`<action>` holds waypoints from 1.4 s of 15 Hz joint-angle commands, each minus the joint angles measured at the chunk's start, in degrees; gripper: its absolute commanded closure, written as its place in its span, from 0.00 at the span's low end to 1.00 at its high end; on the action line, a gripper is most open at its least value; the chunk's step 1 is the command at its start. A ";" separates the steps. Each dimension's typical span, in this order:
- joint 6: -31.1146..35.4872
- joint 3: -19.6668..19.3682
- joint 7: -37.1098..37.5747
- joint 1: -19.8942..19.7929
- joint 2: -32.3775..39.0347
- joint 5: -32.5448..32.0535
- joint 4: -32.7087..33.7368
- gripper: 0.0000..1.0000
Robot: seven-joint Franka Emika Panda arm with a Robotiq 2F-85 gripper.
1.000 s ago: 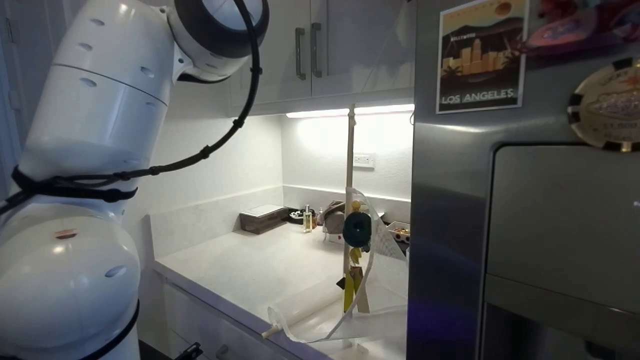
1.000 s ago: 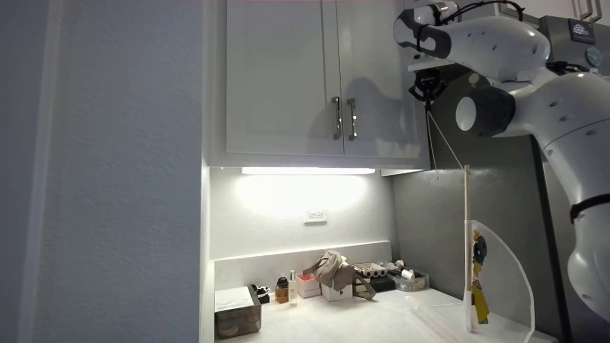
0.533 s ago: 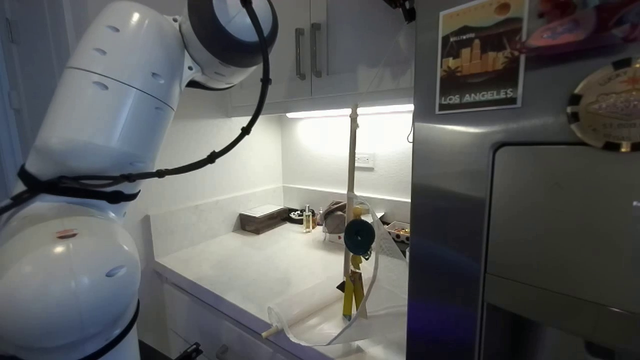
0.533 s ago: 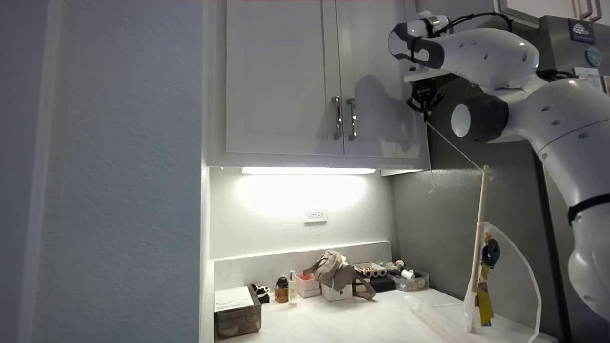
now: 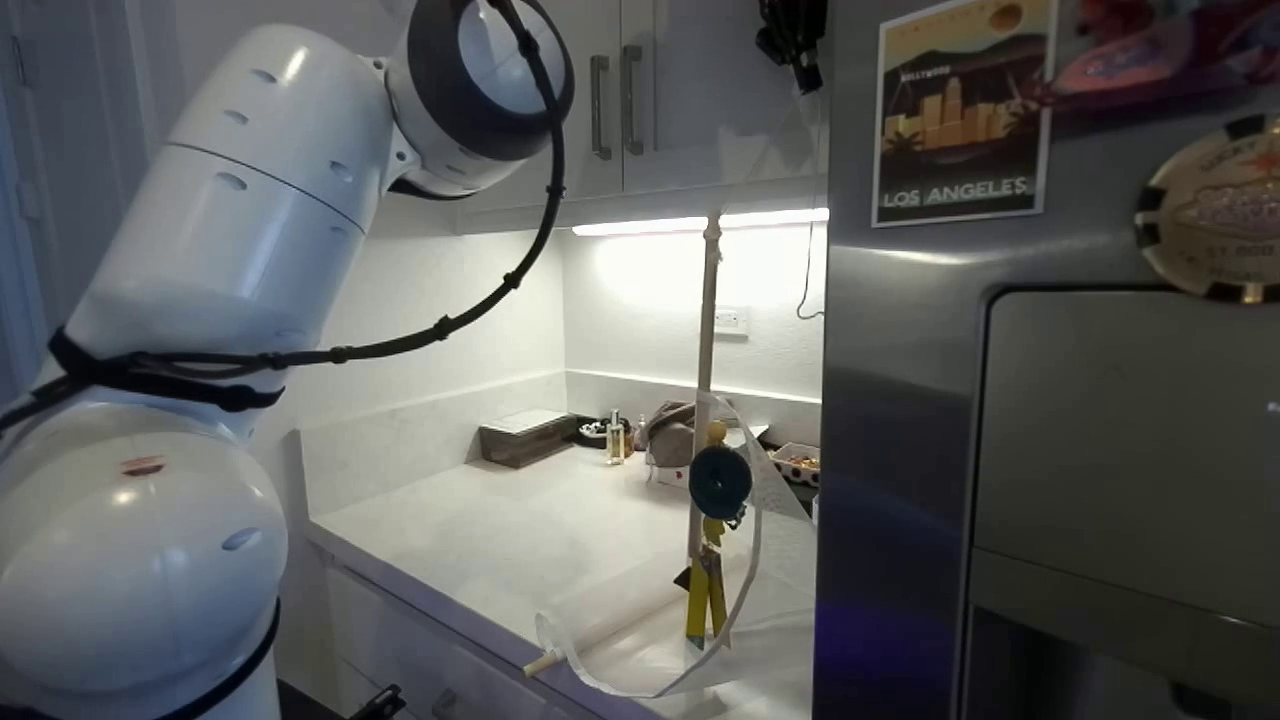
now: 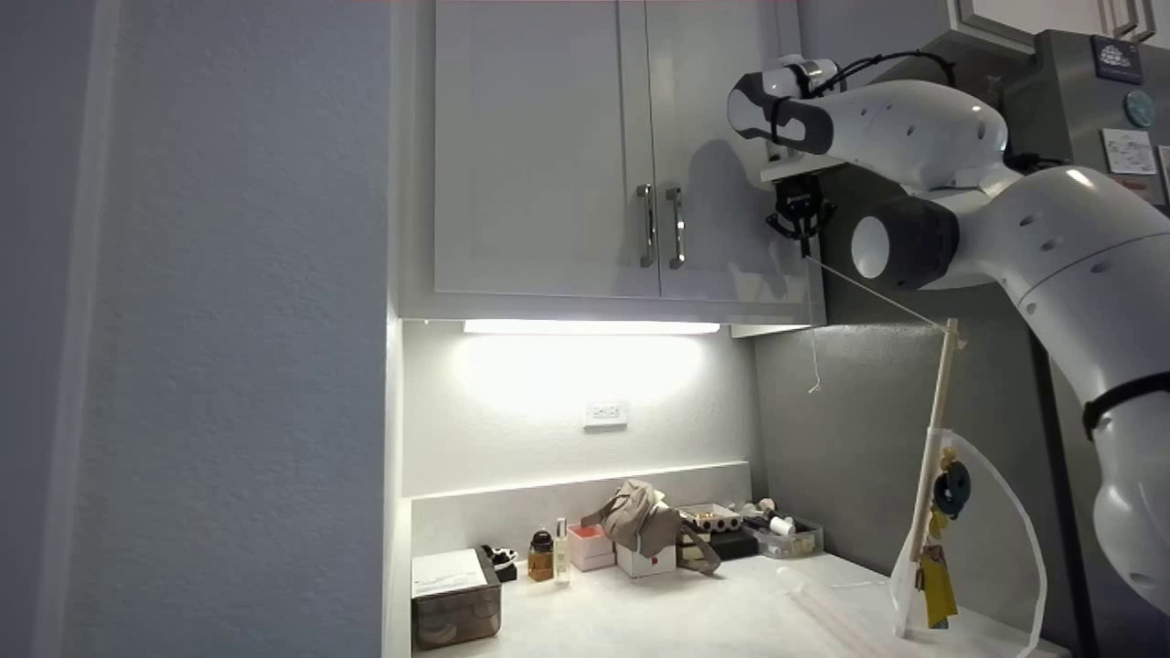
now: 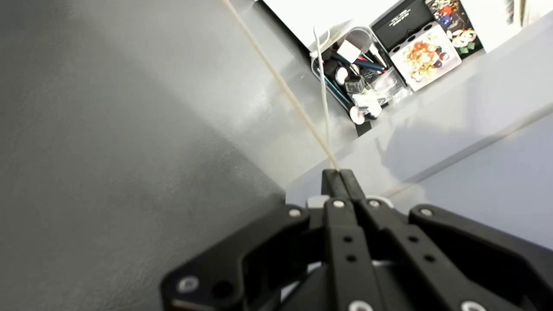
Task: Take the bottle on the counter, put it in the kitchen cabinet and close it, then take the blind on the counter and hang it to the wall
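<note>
Blind [image 6: 928, 466] comes nearest: one rod [image 5: 709, 300] raised, the lower part lying rolled on the tabletop [image 5: 480, 510]. That rod, almost upright a second ago, now leans, its top swung out to the side, while the gripper [image 7: 340, 172] has come down and a little across. The jaws are pressed together, pinching the blind's cord [image 7: 276, 73], which slants more than it did; a loose end [image 6: 815, 352] dangles beneath. For the task, this reads as hanging under way but not done: held by the cord alone, the blind may tip or swing before it can be set. Beyond, the cabinet [image 6: 530, 155] has its doors shut. Farther back, an amber bottle [image 6: 540, 557] stands on the tabletop; whether it is the one to be stowed, I cannot tell. The wall [image 6: 512, 439] lies behind, well apart from the blind.
</note>
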 commanded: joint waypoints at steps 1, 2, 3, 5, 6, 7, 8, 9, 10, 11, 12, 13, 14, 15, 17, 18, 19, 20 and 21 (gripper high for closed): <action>-3.95 0.79 -0.15 -0.16 3.07 -0.87 4.74 1.00; -2.00 -0.29 -0.07 1.43 -0.08 -1.13 -1.36 1.00; -2.55 -0.33 -0.24 1.50 0.01 -1.21 -1.22 1.00; -4.85 -0.30 -1.90 1.39 -0.39 -1.30 -1.53 1.00; -6.39 -0.37 -2.76 1.32 -0.59 -1.42 -1.69 1.00; -8.08 -0.45 -4.13 1.27 -0.99 -1.62 -2.05 1.00; -9.70 -0.54 -5.75 1.23 -1.30 -1.86 -2.34 1.00; -10.99 -0.70 -7.09 1.15 -1.45 -2.25 -2.09 1.00; -11.93 -0.79 -8.55 0.91 -1.48 -2.73 -1.76 1.00; -12.58 -0.95 -9.77 0.71 -1.55 -3.12 -1.44 1.00; -15.76 0.13 -11.23 -1.11 1.61 -3.52 4.75 1.00; -13.90 -1.05 -11.34 0.33 -1.59 -3.89 -0.76 1.00; -15.96 -0.01 -12.05 -0.92 0.30 -4.38 3.34 1.00; -15.32 -0.02 -12.29 -0.83 -0.51 -4.84 2.07 1.00; -14.72 -0.02 -12.34 -0.79 -1.06 -5.38 1.27 1.00; -14.19 0.07 -11.92 -1.03 -1.05 -5.23 1.44 1.00; -13.64 0.20 -11.63 -1.28 -1.07 -4.94 1.61 1.00; -12.76 0.36 -10.92 -1.57 -1.30 -4.43 1.67 1.00; -12.25 0.44 -10.62 -1.68 -1.44 -4.26 1.71 1.00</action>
